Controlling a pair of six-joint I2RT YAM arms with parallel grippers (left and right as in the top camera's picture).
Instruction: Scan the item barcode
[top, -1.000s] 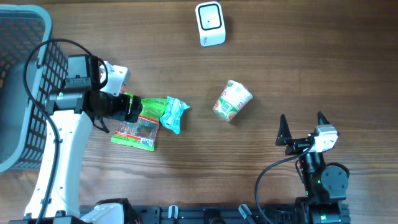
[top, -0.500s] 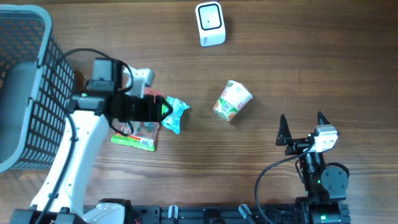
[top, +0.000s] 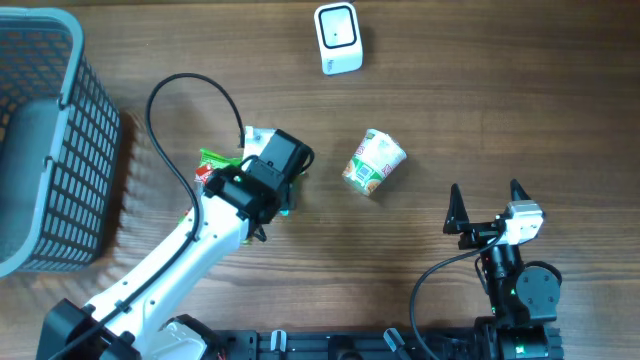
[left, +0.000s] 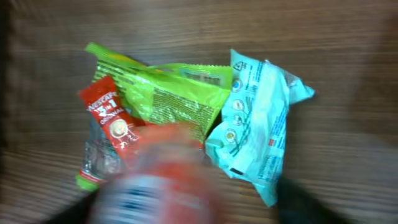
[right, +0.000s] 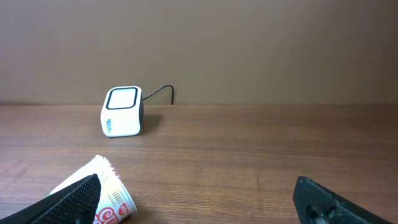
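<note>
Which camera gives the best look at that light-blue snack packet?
The left wrist view: the light-blue packet lies close and almost whole, print facing up, beside the green packet. From overhead the left arm covers nearly all of it. The right wrist view misses it, showing only the cup and scanner.

Bare tabletop (top: 500, 100) between cup (top: 374, 162) and scanner (top: 337, 38)

1. The wooden counter (top: 500, 100) is mid-brown with darker grain.
2. The boxy plastic scanner (top: 337, 38) is white, its window dark-rimmed.
3. The paper noodle cup (top: 374, 162) is white with green and red print.
4. The crinkled foil packet (left: 174, 93) is lime green with dark text.
5. The plastic pouch (left: 258, 124) is pale turquoise with round icons.
6. The slim sachet (left: 112, 118) is red with white lettering.
7. The plastic mesh basket (top: 40, 150) is grey.
</note>
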